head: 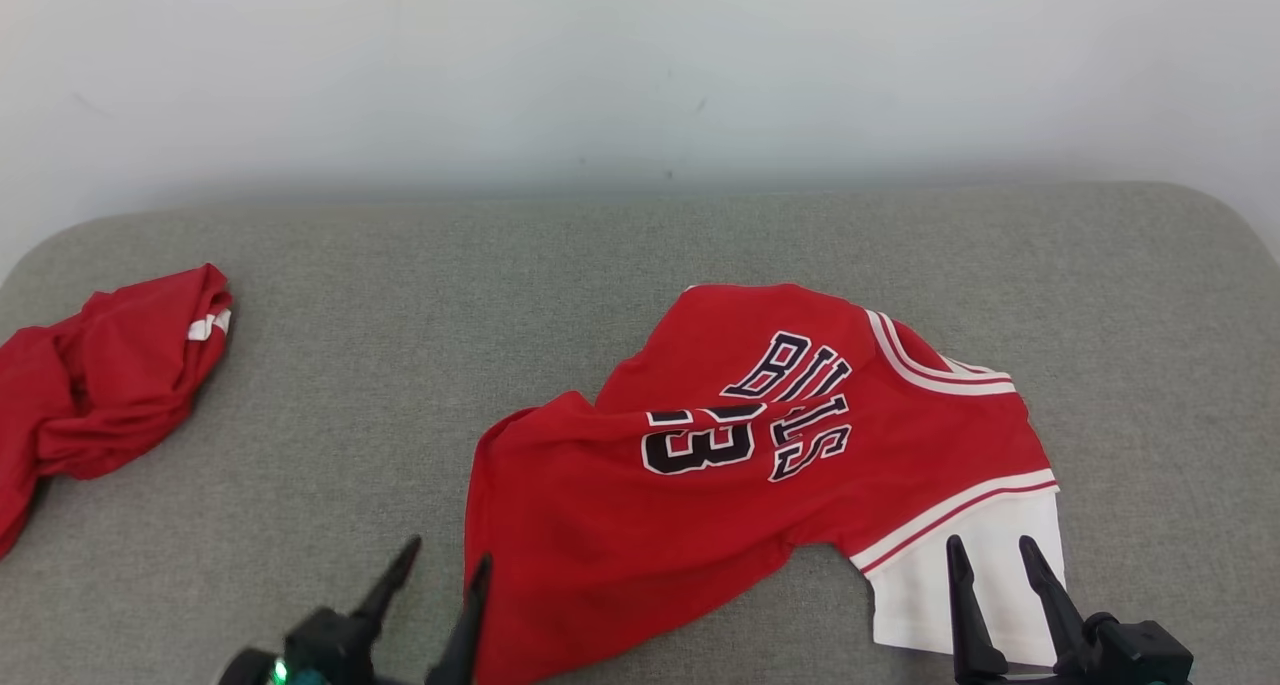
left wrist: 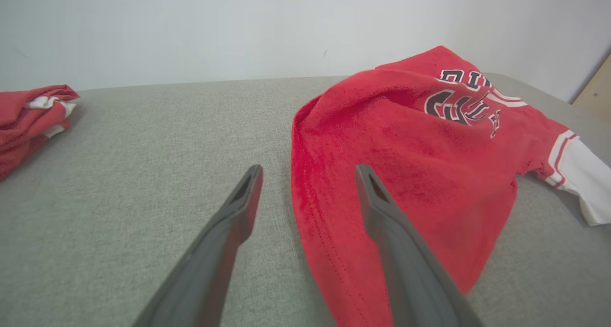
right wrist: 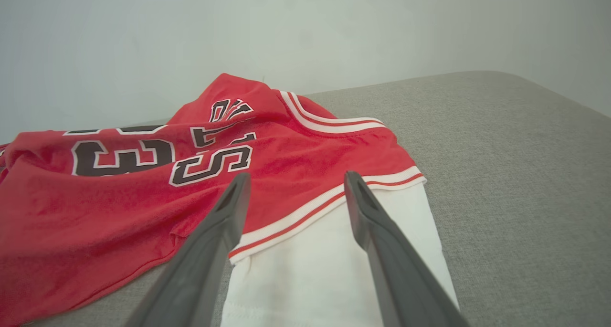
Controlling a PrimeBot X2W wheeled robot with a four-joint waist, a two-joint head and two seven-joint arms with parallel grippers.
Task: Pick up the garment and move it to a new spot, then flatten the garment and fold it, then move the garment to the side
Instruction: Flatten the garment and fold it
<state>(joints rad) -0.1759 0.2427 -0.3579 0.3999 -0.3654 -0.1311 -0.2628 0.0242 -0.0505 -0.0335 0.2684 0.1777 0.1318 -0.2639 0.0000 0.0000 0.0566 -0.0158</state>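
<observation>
The garment point(head: 740, 465) is a red jersey with dark lettering, the number 33 and a white sleeve, lying rumpled on the grey cushioned surface point(head: 600, 265). My left gripper point(head: 448, 553) stands open at the jersey's lower left hem, one finger over the red cloth point(left wrist: 391, 174) and one over bare cushion, gripping nothing point(left wrist: 309, 169). Over the white sleeve point(right wrist: 315, 260) at the lower right hovers my right gripper point(head: 990, 545), open, with its fingers straddling the red and white striped band point(right wrist: 294, 178).
A second red garment point(head: 100, 365) lies bunched at the surface's left edge, also seen in the left wrist view point(left wrist: 28, 121). A pale wall point(head: 640, 65) rises behind the cushion's far edge. Bare grey cushion lies between the two garments.
</observation>
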